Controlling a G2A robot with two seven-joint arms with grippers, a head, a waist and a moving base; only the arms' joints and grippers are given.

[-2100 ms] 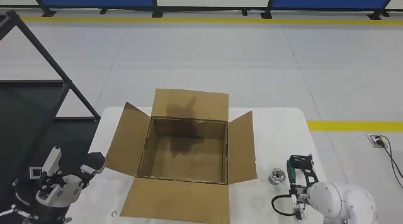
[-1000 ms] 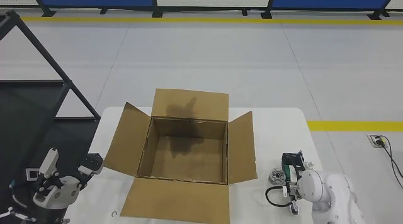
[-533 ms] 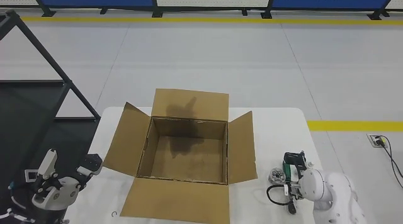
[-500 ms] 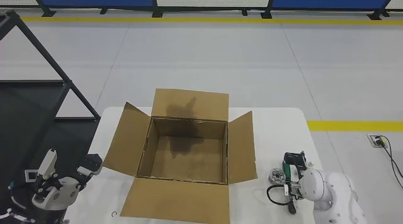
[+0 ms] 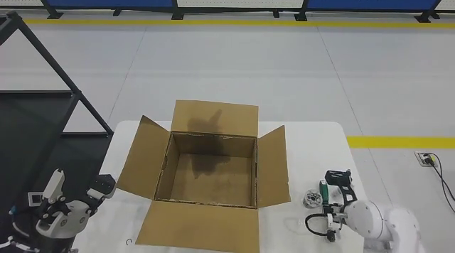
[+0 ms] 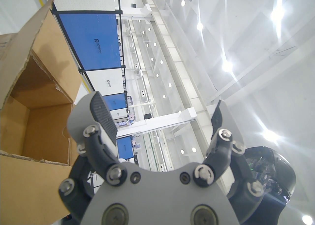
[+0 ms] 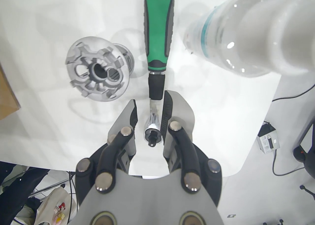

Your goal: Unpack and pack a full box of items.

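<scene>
The cardboard box (image 5: 210, 169) stands open and empty in the middle of the white table (image 5: 313, 146). Right of it lie a green-handled ratchet (image 7: 158, 26) and a metal gear hub (image 7: 98, 75); from above the ratchet (image 5: 323, 191) and hub (image 5: 313, 197) show side by side. My right gripper (image 7: 151, 99) is open and straddles the ratchet's steel head. One finger touches the shaft, and a gap shows at the other. My left gripper (image 6: 157, 110) is open and empty, pointing up beside the box's left flap (image 6: 37, 46).
A clear plastic bottle (image 7: 246, 39) lies close beside the ratchet handle, near the table's right edge. A black rack (image 5: 43, 111) stands left of the table. The right arm (image 5: 370, 223) sits over the table's near right corner, the left arm (image 5: 67, 210) off the near left corner.
The right arm swung left toward the ratchet, then drew back to the right and nearer. The left arm sank slightly early on and has kept still since.
</scene>
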